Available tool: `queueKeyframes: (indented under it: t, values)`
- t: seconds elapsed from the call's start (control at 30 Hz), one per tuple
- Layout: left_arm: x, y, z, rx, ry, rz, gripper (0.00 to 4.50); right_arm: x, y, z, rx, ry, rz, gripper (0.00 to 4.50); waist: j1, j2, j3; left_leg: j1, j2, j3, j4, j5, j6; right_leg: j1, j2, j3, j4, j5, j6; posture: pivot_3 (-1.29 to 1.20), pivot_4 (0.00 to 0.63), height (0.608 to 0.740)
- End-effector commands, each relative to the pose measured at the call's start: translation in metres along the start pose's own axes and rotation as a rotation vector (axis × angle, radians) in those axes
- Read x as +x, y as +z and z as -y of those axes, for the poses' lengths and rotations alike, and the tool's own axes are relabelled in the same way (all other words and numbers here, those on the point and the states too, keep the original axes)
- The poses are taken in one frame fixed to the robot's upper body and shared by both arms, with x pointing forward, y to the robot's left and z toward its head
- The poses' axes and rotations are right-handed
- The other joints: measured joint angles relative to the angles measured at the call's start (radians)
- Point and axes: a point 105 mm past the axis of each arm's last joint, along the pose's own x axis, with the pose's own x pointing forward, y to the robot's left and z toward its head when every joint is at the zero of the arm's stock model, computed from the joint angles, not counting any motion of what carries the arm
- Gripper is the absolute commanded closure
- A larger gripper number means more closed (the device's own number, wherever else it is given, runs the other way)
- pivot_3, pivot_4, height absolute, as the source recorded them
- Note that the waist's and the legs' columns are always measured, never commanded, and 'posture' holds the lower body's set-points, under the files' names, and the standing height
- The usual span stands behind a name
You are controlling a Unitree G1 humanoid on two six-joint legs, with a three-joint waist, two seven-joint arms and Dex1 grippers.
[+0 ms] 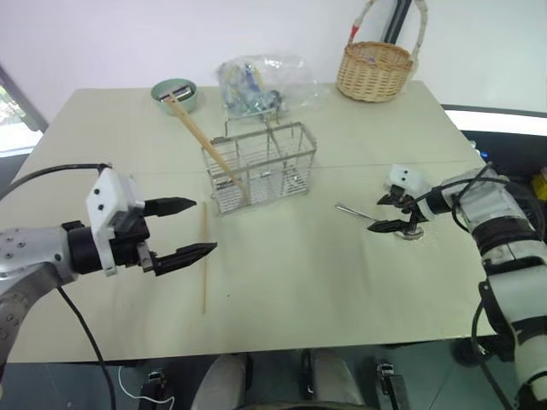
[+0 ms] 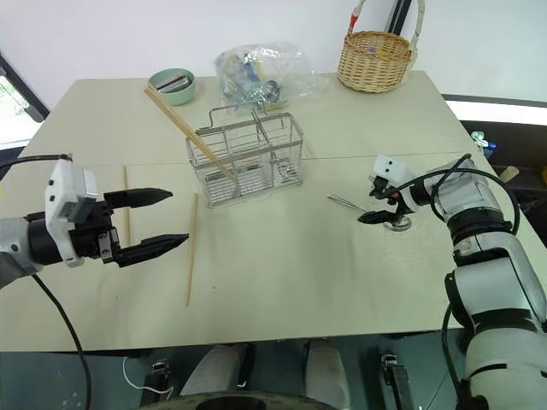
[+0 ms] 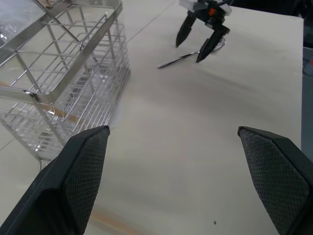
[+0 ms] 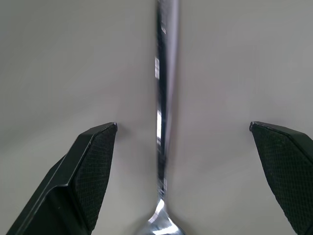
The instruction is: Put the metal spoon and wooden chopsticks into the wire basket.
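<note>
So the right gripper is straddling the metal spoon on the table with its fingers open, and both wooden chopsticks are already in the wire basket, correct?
Not quite. One of the wooden chopsticks leans in the wire basket; two more lie flat on the table beside the left gripper, as the right eye view shows. The rest holds: the right gripper straddles the metal spoon, open.

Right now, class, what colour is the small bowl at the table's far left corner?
Pale green bowl, clearest in the left eye view.

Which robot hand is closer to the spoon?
Right. The right end effector is open directly over the spoon, its fingers on either side of it. The left end effector is open far across the table, beside a loose chopstick.
</note>
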Motion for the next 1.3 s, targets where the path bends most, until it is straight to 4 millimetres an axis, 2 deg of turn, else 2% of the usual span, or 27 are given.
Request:
queueKeyframes:
  t: [0.03,0.27,0.63,0.83,0.9,0.97,1.07,1.1,1.2,1.3]
  values:
    - [-0.003,0.014,0.001,0.063,0.021,0.015,0.0,-0.006,-0.007,0.007,-0.008,-0.029,-0.044,0.89,-0.004,0.0,0.0,0.0,0.0,0.0,0.0,0.0,0.0,0.001,0.0,0.0,0.0,0.0,0.0,0.0,0.15,0.681]
    - [-0.002,0.018,-0.002,0.071,0.044,0.03,0.0,-0.006,-0.006,0.004,0.001,0.004,-0.04,4.38,-0.006,-0.001,0.0,0.002,0.0,0.0,0.003,0.0,0.0,0.003,0.001,0.0,0.002,0.001,0.001,0.0,0.15,0.681]
    - [0.002,0.024,-0.014,0.09,0.062,0.054,0.0,-0.012,0.006,0.01,0.007,-0.045,0.038,4.45,-0.007,0.0,0.0,0.002,0.0,0.0,0.003,0.001,-0.001,0.0,0.0,0.001,0.007,0.002,0.001,0.0,0.15,0.681]
    - [0.004,0.028,-0.024,0.106,0.065,0.064,0.0,-0.027,0.022,0.017,-0.006,-0.107,0.15,4.45,-0.007,0.0,0.0,0.002,0.0,0.0,0.003,0.001,-0.001,-0.001,0.001,0.001,0.008,0.003,0.003,0.0,0.15,0.681]
    - [0.004,0.03,-0.027,0.115,0.073,0.069,0.0,-0.044,0.045,0.016,-0.006,-0.105,0.304,4.45,-0.007,0.001,0.0,0.002,0.0,0.0,0.003,0.001,-0.001,-0.001,0.001,0.001,0.008,0.003,0.003,0.0,0.15,0.681]
    - [0.003,0.034,-0.031,0.122,0.091,0.087,0.0,-0.069,0.079,0.012,0.012,-0.087,0.516,4.45,-0.007,0.001,0.001,0.001,0.0,0.0,0.003,0.001,-0.001,-0.002,0.001,0.001,0.008,0.003,0.004,0.0,0.15,0.681]
    - [0.0,0.041,-0.041,0.117,0.135,0.129,0.0,-0.105,0.129,-0.004,0.035,-0.034,0.811,4.45,-0.007,0.002,0.001,0.0,0.0,0.0,0.002,0.001,-0.001,-0.003,0.0,0.001,0.008,0.003,0.004,0.0,0.15,0.681]
    - [0.0,0.043,-0.043,0.116,0.146,0.137,0.0,-0.112,0.139,-0.01,0.039,-0.018,0.866,4.45,-0.007,0.002,0.001,0.001,0.0,0.0,0.002,0.001,-0.001,-0.003,0.0,0.001,0.008,0.003,0.004,0.0,0.15,0.681]
    - [0.0,0.044,-0.051,0.119,0.175,0.151,0.0,-0.121,0.184,-0.029,0.069,0.039,1.048,4.45,-0.009,0.0,0.0,0.001,0.001,-0.001,0.001,0.001,-0.001,-0.003,0.001,0.001,0.009,0.004,0.004,0.0,0.15,0.681]
    - [0.002,0.045,-0.054,0.123,0.185,0.162,0.0,-0.115,0.224,-0.048,0.085,0.094,1.153,4.45,-0.009,0.0,0.0,0.001,0.001,-0.001,0.002,0.001,-0.001,-0.003,0.001,0.001,0.009,0.004,0.003,0.0,0.15,0.681]
